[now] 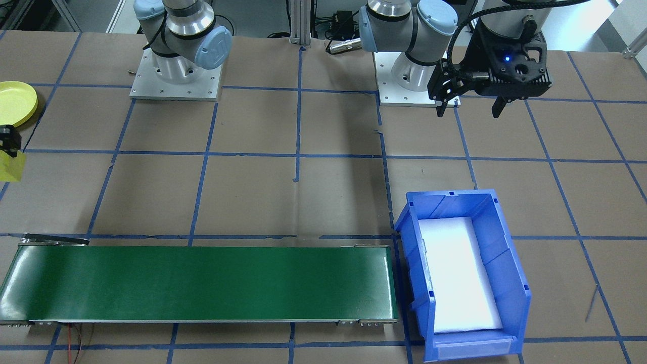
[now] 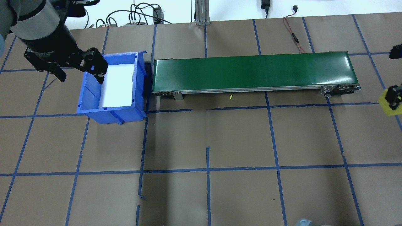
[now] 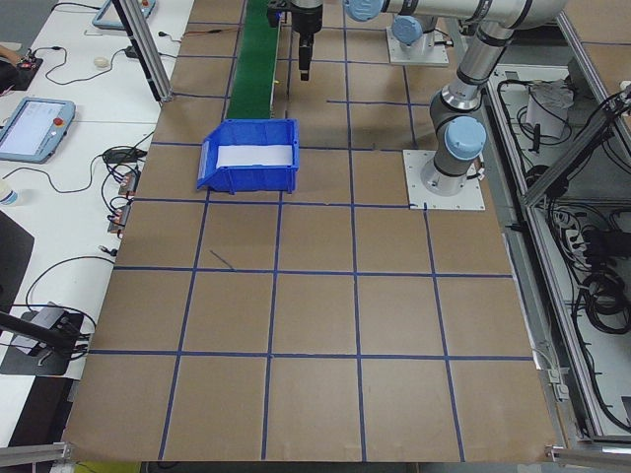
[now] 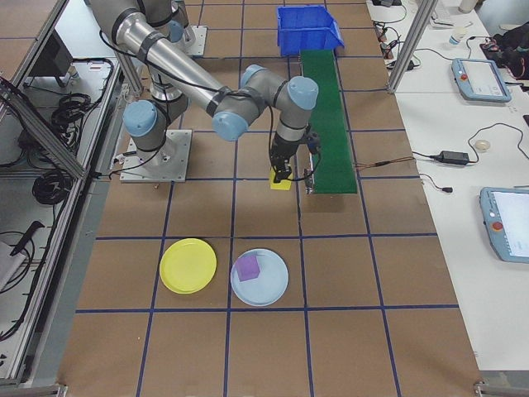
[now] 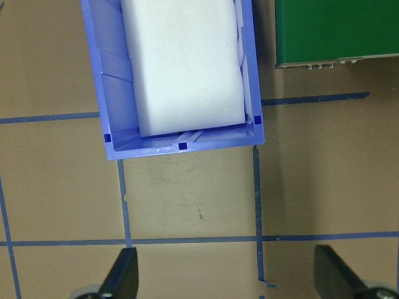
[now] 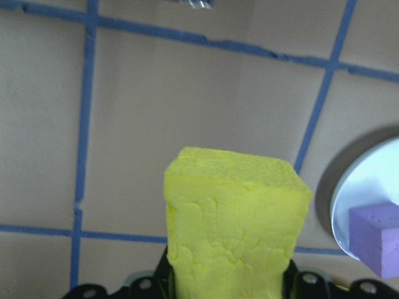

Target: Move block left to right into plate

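A yellow foam block is held off the table by my right gripper, which is shut on it just past the right end of the green belt. The same block hangs beside the belt's end, well short of the plates. The yellow plate lies on the table with nothing in it and also shows at the view's left edge. My left gripper hovers open beside the blue bin, its fingers wide apart over bare table.
A light blue plate next to the yellow one holds a purple block. The green conveyor belt runs from the bin toward the right arm. White foam lines the bin.
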